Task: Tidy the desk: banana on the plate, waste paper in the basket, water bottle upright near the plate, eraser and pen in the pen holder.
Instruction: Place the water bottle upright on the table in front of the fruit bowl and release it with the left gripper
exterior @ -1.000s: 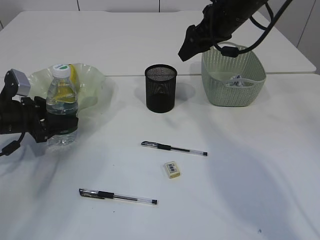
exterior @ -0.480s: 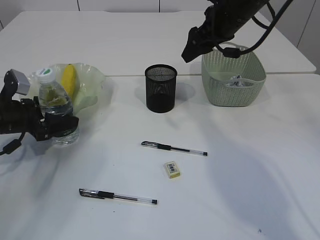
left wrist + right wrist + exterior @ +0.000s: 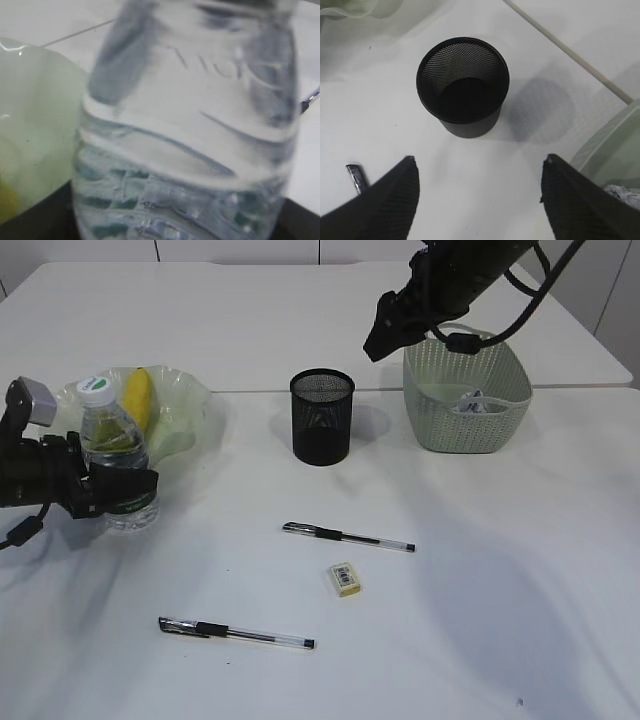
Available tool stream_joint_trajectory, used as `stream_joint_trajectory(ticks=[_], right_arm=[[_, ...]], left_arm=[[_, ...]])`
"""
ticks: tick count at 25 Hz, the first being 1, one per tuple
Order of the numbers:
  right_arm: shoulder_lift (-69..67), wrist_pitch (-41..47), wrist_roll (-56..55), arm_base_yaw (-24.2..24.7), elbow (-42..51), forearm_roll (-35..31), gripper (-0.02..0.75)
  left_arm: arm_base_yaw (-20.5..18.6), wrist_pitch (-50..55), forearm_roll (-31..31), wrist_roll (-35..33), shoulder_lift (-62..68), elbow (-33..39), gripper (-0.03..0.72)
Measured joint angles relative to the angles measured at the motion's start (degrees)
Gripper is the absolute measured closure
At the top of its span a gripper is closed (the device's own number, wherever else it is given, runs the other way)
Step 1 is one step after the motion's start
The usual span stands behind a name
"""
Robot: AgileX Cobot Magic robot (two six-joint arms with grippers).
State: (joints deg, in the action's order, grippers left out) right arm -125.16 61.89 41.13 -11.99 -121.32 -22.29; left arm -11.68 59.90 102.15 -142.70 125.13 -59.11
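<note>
Water bottle [image 3: 115, 455] stands upright on the white table [image 3: 500, 590], just in front of the ruffled green plate [image 3: 185, 405], where the banana [image 3: 137, 398] lies. The left claw [image 3: 125, 490] sits around the bottle's lower half, its dark fingers flanking the label; from these views I cannot tell whether the fingers press the plastic or stand just clear of it. In the left wrist view the bottle fills nearly the whole picture, with the plate's pale rim at the left edge. The right claw [image 3: 378, 338] hangs high over the far side of the table, next to the sage-green basket [image 3: 470, 415], jaws spread wide and holding nothing; crumpled waste paper [image 3: 470, 400] lies inside the basket. Below that claw, in the right wrist view, is the black mesh pen holder [image 3: 322, 415], nothing visible inside it. Two pens lie loose in the open middle of the table: one [image 3: 348, 536] in front of the pen holder, another [image 3: 235, 632] nearer the front edge. The eraser [image 3: 344, 579] rests between them, touching neither.
</note>
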Motion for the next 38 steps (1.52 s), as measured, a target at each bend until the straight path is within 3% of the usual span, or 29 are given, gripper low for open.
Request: stream_joint_trajectory(ticks=[13, 31, 38], right_arm=[[0.00, -0.26, 0.00, 0.00, 0.00, 1.26, 0.176], [0.00, -0.16, -0.22, 0.00, 0.00, 2.11, 0.177], [0.00, -0.16, -0.22, 0.00, 0.00, 2.15, 0.177]], left_arm=[[0.00, 5.09, 0.35, 1.39, 0.00, 0.00, 0.099], [0.00, 5.69, 0.35, 1.62, -8.37, -0.11, 0.096], [0.00, 5.69, 0.24, 3.38, -8.46, -3.91, 0.096]])
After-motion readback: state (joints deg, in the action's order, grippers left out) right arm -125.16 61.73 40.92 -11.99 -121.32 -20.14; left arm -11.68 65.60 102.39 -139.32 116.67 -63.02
